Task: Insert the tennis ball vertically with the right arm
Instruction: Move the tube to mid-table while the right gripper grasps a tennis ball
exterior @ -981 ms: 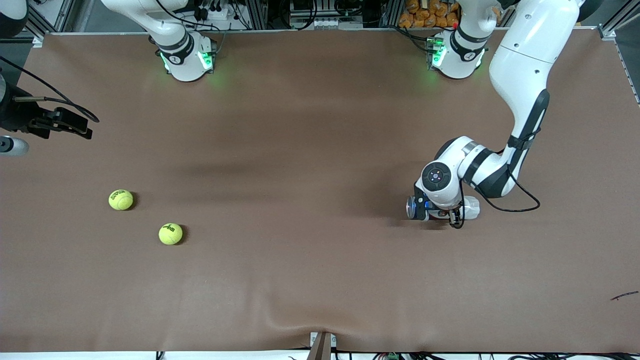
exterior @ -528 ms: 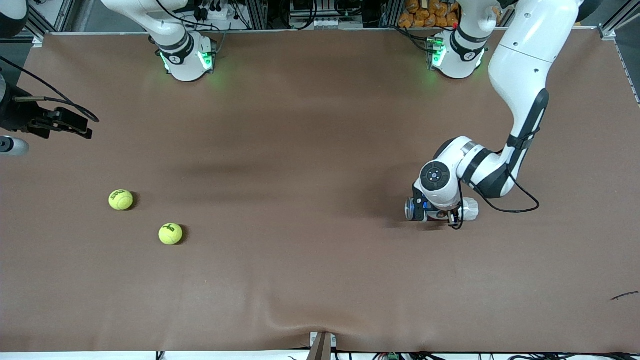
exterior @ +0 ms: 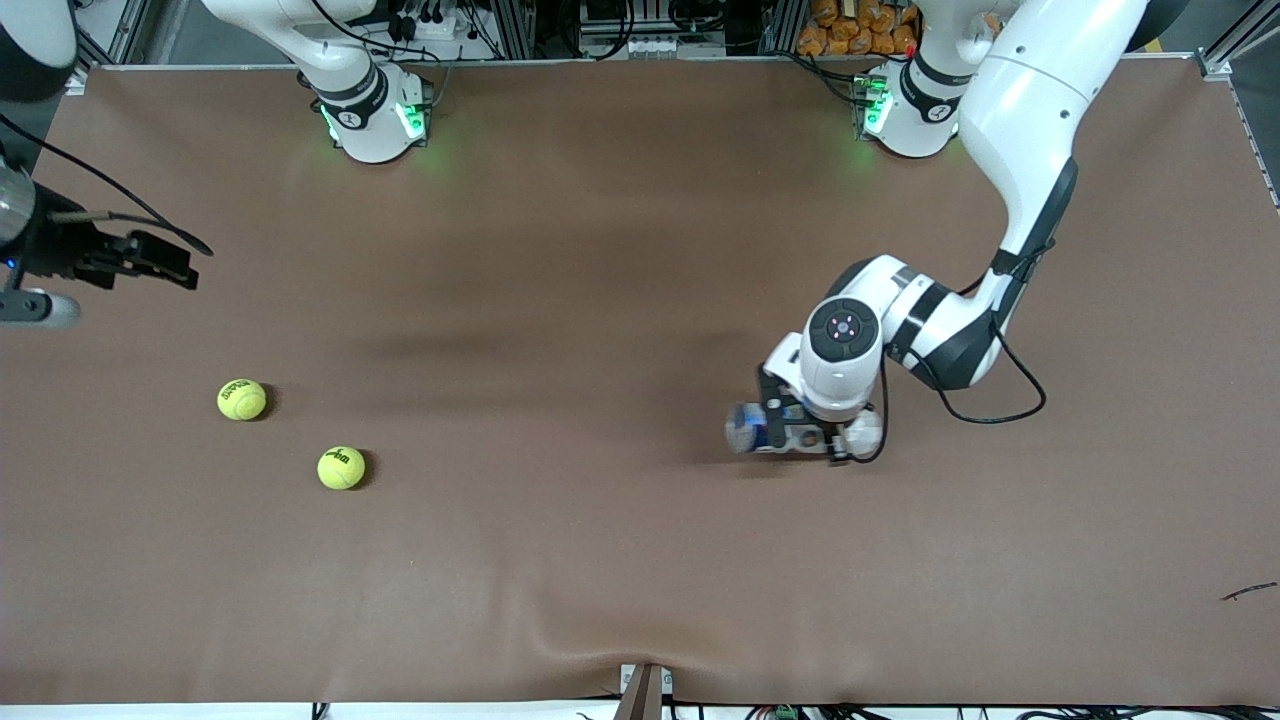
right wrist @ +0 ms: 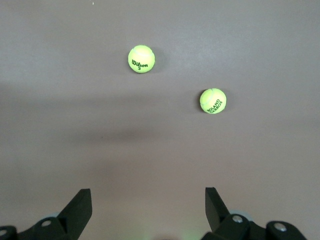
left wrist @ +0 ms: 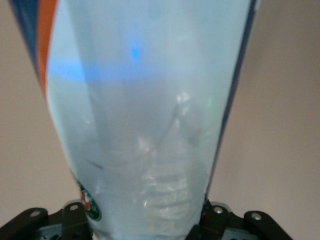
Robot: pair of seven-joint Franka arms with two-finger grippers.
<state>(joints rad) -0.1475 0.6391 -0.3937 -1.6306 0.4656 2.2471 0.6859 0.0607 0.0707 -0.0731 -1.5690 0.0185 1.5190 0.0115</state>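
Left gripper point(exterior: 800, 440) has carried clear tube point(exterior: 745, 430) toward right arm's end of table point(exterior: 600, 560), clamped on it. Right gripper point(right wrist: 147, 210) spread wide, waiting above that end's edge. Two tennis balls point(exterior: 241, 399) point(exterior: 341, 467) rest near that edge.

Brown table point(exterior: 600, 250), aluminium framing point(exterior: 560, 25) alongside
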